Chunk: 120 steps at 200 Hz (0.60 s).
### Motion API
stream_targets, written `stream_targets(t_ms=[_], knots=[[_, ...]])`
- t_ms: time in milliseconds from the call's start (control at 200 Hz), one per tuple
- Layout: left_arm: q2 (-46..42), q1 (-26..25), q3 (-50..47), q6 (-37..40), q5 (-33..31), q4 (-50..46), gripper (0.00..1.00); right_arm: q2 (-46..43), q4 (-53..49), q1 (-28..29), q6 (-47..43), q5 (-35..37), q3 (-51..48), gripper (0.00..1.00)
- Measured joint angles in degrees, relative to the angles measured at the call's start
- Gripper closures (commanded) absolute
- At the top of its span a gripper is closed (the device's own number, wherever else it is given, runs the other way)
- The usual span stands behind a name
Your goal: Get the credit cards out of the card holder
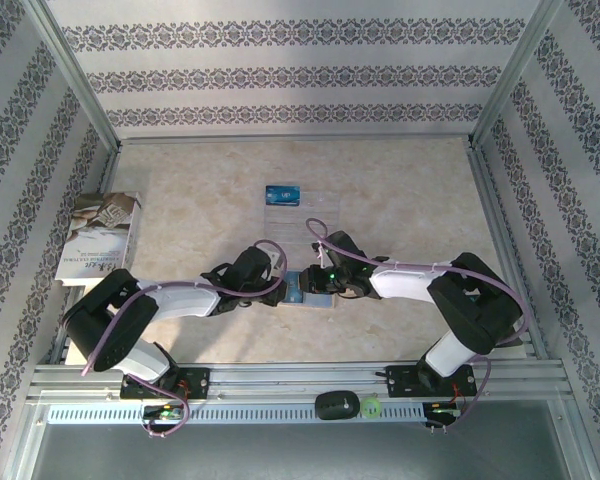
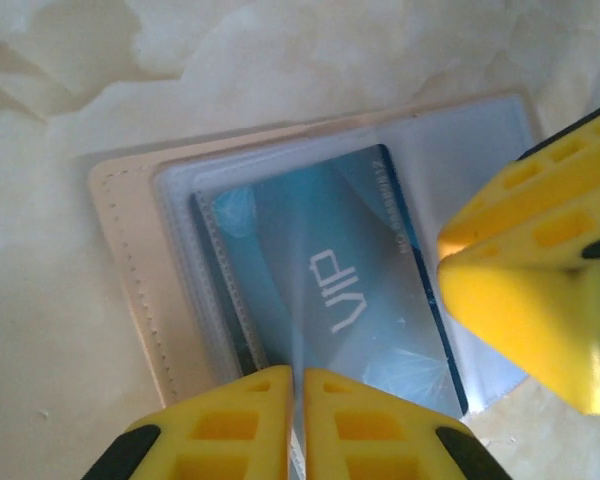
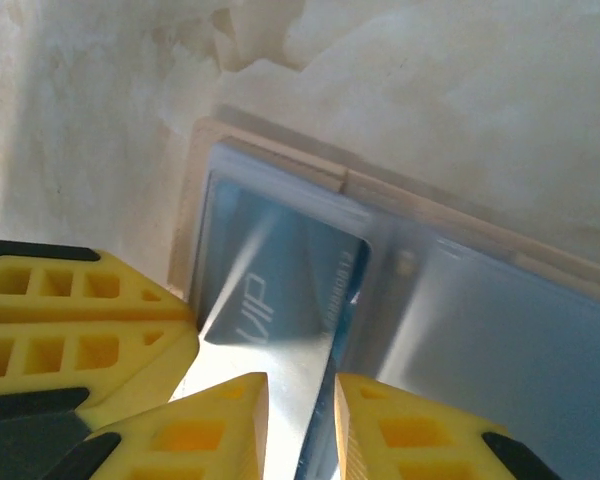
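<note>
The card holder (image 1: 302,291) lies open on the desk (image 1: 400,190) near the middle, between the two arms, and from above their wrists cover most of it, leaving a pale blue-grey patch in sight. In the left wrist view its tan stitched edge shows on the left, with a clear sleeve (image 2: 460,170) laid over the lining. A blue VIP card (image 2: 320,260) sits under that glossy film. Its near end is cut off by the fingers, and glare washes out the small print along one edge. A darker rim runs along the card's left side; whether that is another card beneath cannot be told. The left hand (image 2: 297,375) has its yellow fingers pressed almost together at the holder's near edge, with a thin pale sliver between them that looks like the sleeve's edge. The right hand (image 3: 301,378) has its fingers apart, astride a bright strip of film or card; glare hides which. A second blue card (image 1: 282,195) lies at the left end of a clear tray (image 1: 315,212), farther back on the desk. A book (image 1: 100,235) rests near the left wall, its cover too small to read.
</note>
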Motion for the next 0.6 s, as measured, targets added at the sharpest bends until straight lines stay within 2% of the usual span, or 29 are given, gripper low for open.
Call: stream_targets(t_ms=[600], knots=[[0.07,0.33,-1.07,-0.55,0.48,2.21,0.91,2.10,2.27,-1.18,2.95,-0.83,-0.55,0.82]])
